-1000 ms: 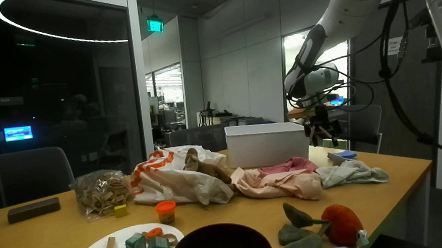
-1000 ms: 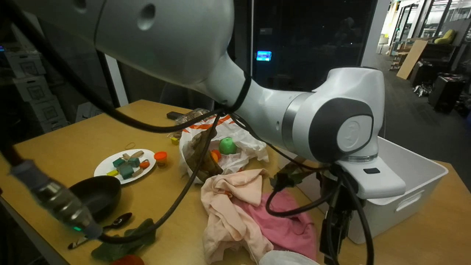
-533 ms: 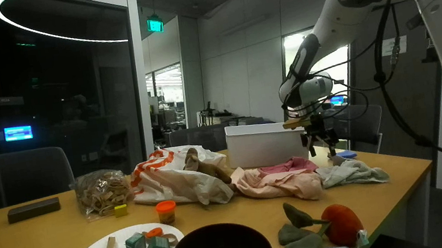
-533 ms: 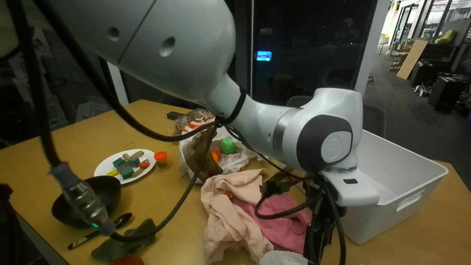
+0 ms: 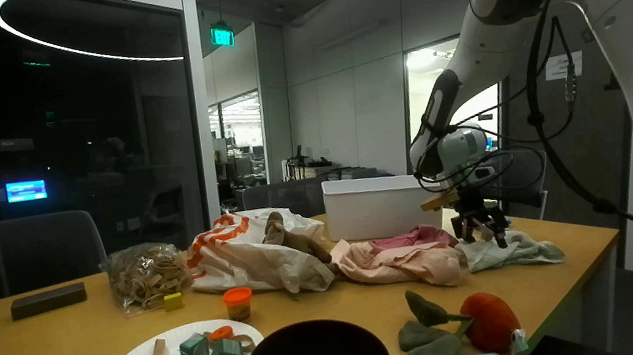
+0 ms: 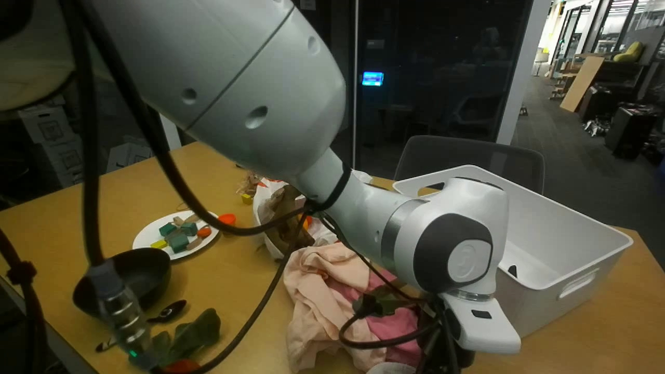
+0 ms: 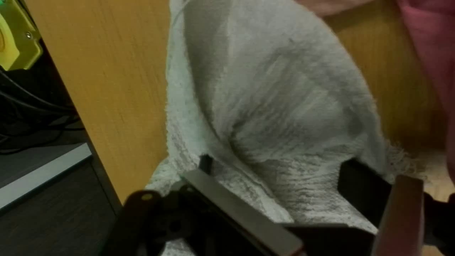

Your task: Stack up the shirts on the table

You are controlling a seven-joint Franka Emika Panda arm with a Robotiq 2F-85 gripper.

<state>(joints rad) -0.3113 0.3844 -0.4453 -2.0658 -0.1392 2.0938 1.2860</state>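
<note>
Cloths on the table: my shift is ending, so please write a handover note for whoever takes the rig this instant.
Claw: open, at the grey cloth, not clamped on it; whether it touches is unclear.
Cloths: the grey cloth lies bunched beside the light pink cloth, which partly overlaps the dark pink cloth, all on the table.
Done: no neat stack, only that overlap.
Left: probably close on the grey cloth, lift it and lay it over the other two.

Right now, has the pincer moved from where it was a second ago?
Yes, downward: in an exterior view the pincer was level with the unmoved bin; now it reaches below the bin's base.
</note>
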